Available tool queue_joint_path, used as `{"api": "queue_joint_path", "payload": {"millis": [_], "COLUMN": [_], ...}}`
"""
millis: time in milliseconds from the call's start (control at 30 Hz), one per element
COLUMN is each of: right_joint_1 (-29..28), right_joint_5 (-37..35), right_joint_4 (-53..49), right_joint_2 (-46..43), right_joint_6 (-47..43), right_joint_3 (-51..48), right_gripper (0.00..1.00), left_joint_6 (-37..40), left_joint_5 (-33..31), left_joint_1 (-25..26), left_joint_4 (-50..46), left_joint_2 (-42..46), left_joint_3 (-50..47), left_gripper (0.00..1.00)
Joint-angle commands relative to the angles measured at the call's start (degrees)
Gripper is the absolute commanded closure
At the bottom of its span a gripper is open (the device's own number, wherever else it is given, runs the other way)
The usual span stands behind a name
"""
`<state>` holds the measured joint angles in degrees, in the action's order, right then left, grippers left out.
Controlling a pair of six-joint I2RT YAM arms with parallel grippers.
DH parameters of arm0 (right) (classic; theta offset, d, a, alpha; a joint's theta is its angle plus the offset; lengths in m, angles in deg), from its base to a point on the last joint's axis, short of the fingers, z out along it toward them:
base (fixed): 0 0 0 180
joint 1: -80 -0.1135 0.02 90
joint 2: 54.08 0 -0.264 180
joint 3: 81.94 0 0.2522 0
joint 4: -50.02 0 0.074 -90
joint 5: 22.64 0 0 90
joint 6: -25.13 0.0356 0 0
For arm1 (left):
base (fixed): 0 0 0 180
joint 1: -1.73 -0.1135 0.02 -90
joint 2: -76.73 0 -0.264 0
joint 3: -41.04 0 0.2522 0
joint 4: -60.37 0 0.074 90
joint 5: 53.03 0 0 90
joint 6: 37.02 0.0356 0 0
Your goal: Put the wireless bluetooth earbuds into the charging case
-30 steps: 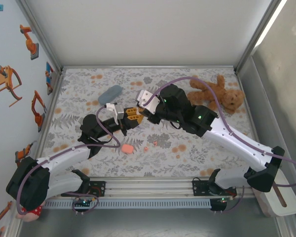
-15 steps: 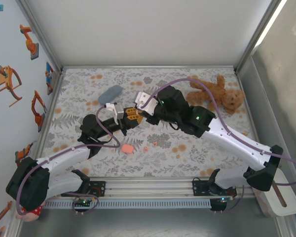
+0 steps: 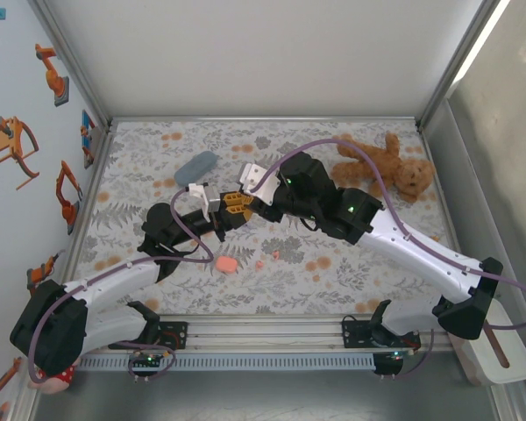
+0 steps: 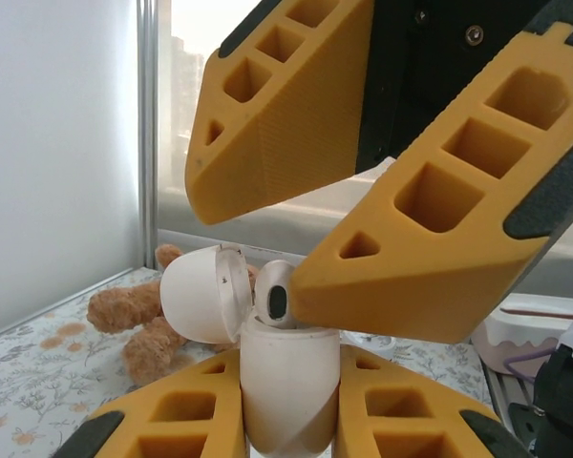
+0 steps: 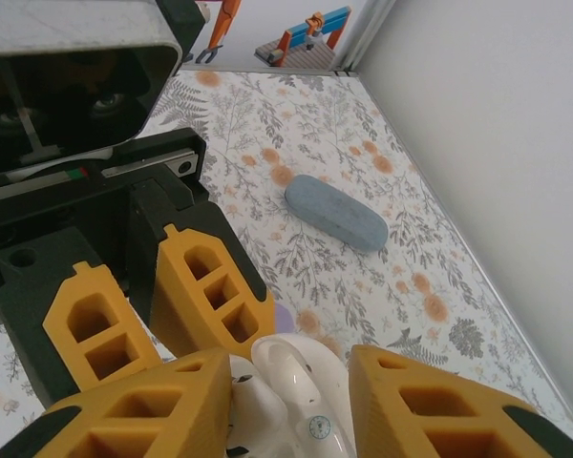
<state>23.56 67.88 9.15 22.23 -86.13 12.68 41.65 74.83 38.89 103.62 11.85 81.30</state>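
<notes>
On the flower-patterned table (image 3: 333,272), nearest the arm bases, a rounded pink case (image 3: 225,263) lies on the near side of the white charging case (image 4: 288,391), a little to its left. Two tiny salmon-pink earbuds (image 3: 259,263) lie loose just to the right of the pink case, close together and apart from it. The white charging case itself is off the table, upright, clamped low on its body between the two orange fingers of the left gripper (image 3: 234,207). Its lid (image 4: 199,296) is swung open to the left in the left wrist view. A white earbud (image 4: 271,301) sits at the case's open mouth, partly down in it. The right gripper (image 5: 291,382) comes in from above the case with its fingers spread wide, straddling the lid and the case top. One fingertip touches the earbud and the other is well clear of it, so nothing is pinched. Beyond the case, to its left, lies an oblong blue-grey case (image 3: 196,167). Farther off to its right, a brown teddy bear (image 3: 387,168) is sprawled near the back wall.
</notes>
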Motion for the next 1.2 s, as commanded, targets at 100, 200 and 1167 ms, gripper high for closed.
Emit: {"api": "queue_joint_path", "payload": {"millis": [100,200,1167], "right_joint_1": [-0.4,-0.4,25.7], "right_joint_5": [0.4,2.0,13.3], "right_joint_4": [0.5,1.5,-6.7], "right_joint_2": [-1.9,-3.5,-0.6], "right_joint_6": [3.2,5.2,42.1], "right_joint_3": [3.6,3.9,-3.0], "right_gripper": [0.53,0.46,0.34], "left_joint_6": [-0.5,-0.6,-2.5], "left_joint_5": [0.9,0.8,-1.0], "left_joint_1": [0.4,0.4,0.3], "left_joint_4": [3.5,3.9,9.6], "left_joint_2": [0.7,0.4,6.4], "left_joint_3": [0.1,0.0,-2.9], "left_gripper": [1.00,1.00,1.00]}}
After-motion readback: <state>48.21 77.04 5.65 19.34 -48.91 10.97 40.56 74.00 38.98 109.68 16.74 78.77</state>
